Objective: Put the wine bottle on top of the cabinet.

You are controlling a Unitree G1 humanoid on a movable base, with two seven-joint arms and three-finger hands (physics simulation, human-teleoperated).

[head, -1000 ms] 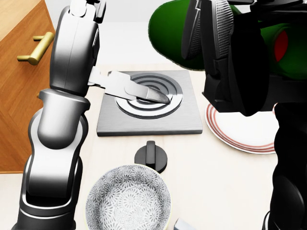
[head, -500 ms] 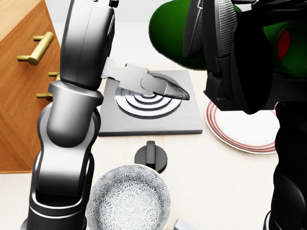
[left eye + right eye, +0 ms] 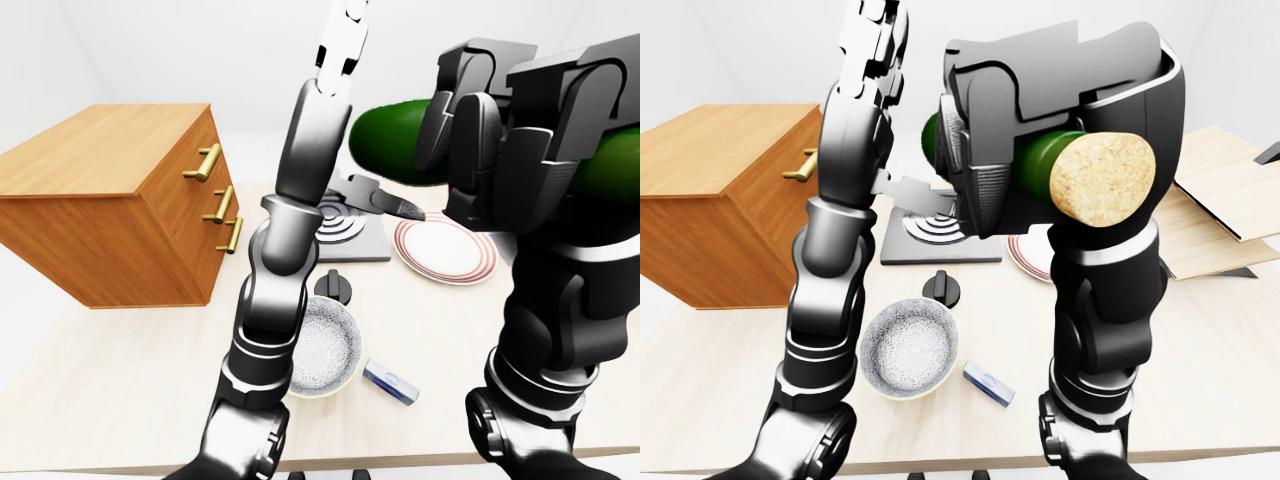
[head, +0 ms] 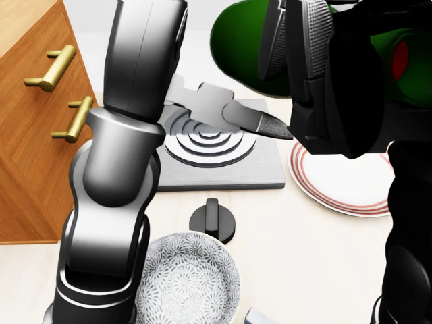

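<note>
The right hand (image 3: 1040, 160), a black three-finger unit, has its fingers wrapped round the green glass wine bottle with a cork stopper (image 3: 395, 140). The bottle lies roughly horizontal in the grip, raised well above the pale table (image 3: 120, 370), with the cork end pointing toward the camera in the right-eye view.

The left arm stands raised between the bottle and the wooden cabinet with brass drawer handles (image 3: 110, 165). The left hand (image 3: 340, 45) sits at the top edge of the left-eye view; whether its fingers are spread or closed cannot be determined.

The cabinet rests on the table at the left of the eye views. Its top surface is bare, and the bottle is well apart from it.

Other items on the table: a grey square hob plate with concentric rings (image 4: 223, 165), a black round knob (image 4: 212, 221), a patterned grey bowl (image 4: 189, 283), a white plate with a red rim (image 3: 445, 255) and a small blue-and-white box (image 3: 390, 382).

Task status, as judged: pick-up is complete. Remaining steps are handover to the left hand, transfer leftward over the cabinet top, lowering, and release.
</note>
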